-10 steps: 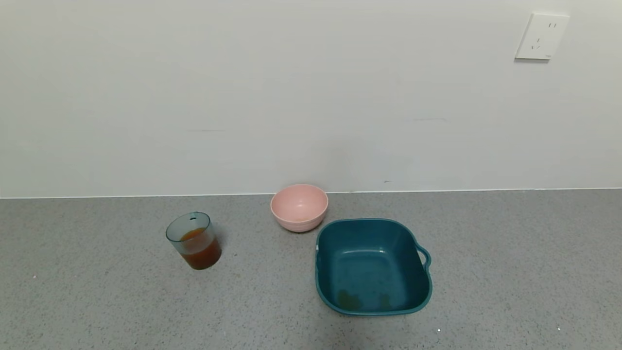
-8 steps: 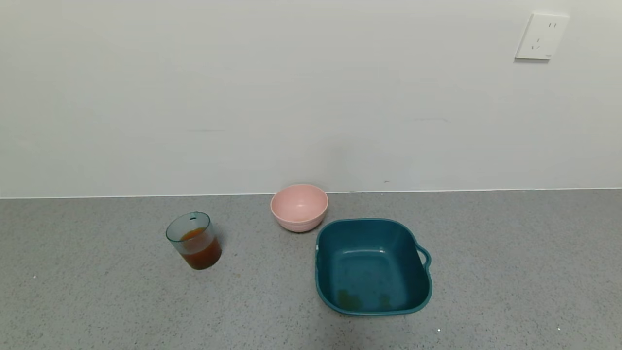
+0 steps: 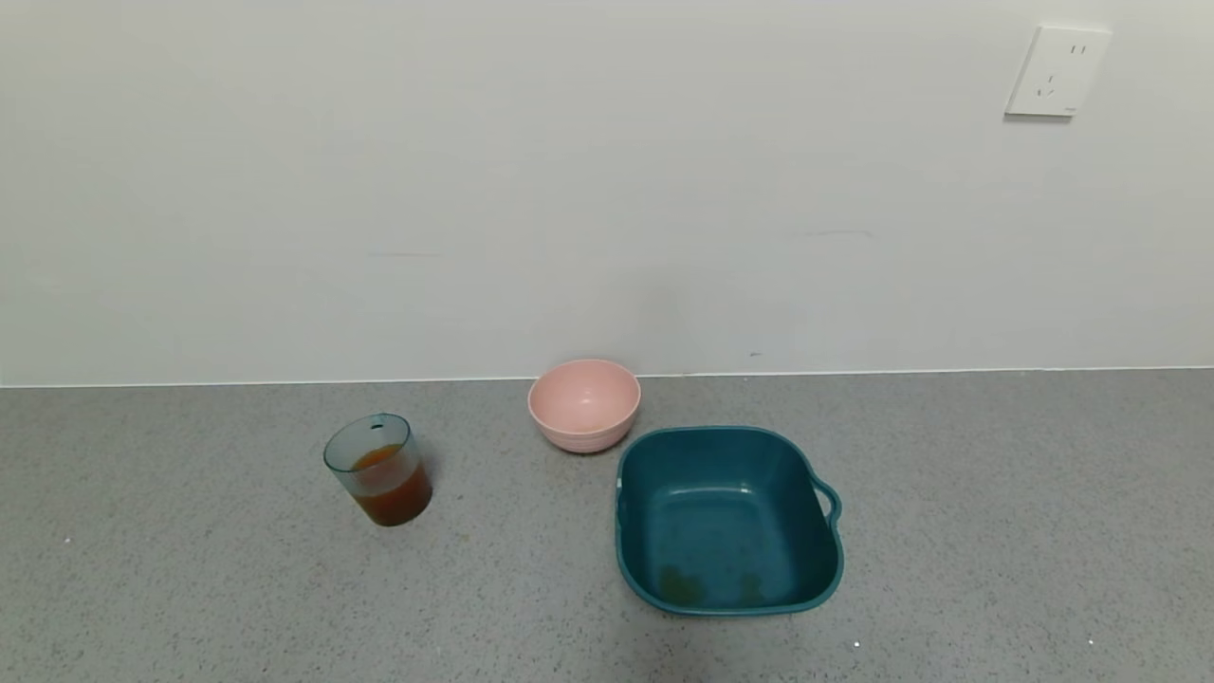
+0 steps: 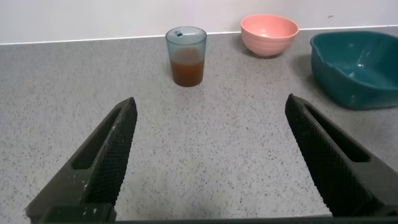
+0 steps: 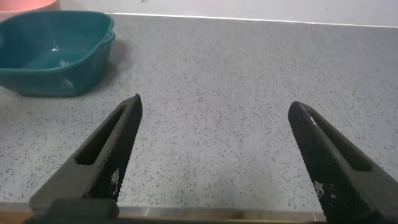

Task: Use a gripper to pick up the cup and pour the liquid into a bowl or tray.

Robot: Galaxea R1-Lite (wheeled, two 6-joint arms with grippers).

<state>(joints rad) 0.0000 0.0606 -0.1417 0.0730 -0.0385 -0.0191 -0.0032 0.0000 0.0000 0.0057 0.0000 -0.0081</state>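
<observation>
Currently: cup (image 3: 378,469) upright, mouth up, liquid (image 3: 391,495) inside, left of bowl (image 3: 583,405); my left gripper (image 4: 211,158) still well away, spread wide, empty.

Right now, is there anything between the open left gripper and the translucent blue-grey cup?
Nothing: the left wrist view shows only bare grey speckled countertop between the left gripper and the cup.

Bare counter (image 4: 211,143) before cup (image 4: 186,56) (bowl (image 4: 269,33), tub (image 4: 357,67) well aside)
</observation>
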